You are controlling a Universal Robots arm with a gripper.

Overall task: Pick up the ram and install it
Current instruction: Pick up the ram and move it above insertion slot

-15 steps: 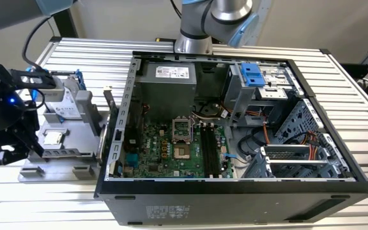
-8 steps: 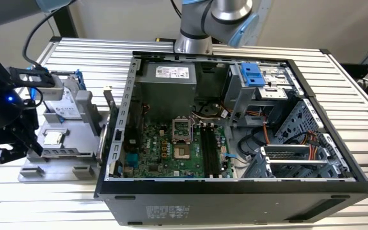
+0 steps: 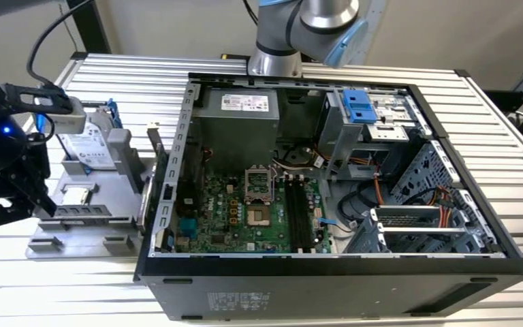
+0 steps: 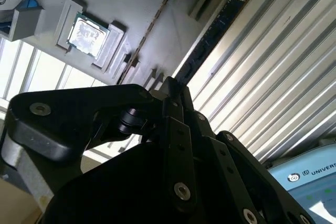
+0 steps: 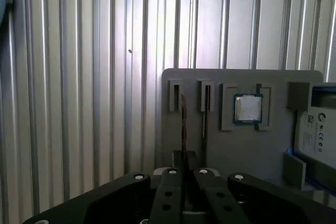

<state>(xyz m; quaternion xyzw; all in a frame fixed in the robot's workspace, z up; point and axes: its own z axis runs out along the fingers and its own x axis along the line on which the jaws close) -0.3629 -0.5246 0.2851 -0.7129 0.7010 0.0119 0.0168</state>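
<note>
The ram point(image 5: 183, 124) is held on edge above the grey holder tray point(image 5: 236, 150). In the second wrist view it shows its dark-blue face point(image 4: 220, 30). My gripper point(image 5: 184, 163) is at the ram's near end, fingers drawn together on either side of the board's edge. The same grip shows in the second wrist view point(image 4: 173, 85). In the exterior view the black gripper point(image 3: 43, 204) reaches the tray point(image 3: 71, 238) from the exterior view's left. The ram is clear of the tray.
On the same tray lie a square processor chip point(image 5: 247, 108) and a silver hard drive point(image 5: 315, 129). To the exterior view's right stands the open computer case point(image 3: 334, 272), with the green motherboard point(image 3: 234, 218) and its long black slots point(image 3: 298, 211). A ribbed metal table lies underneath.
</note>
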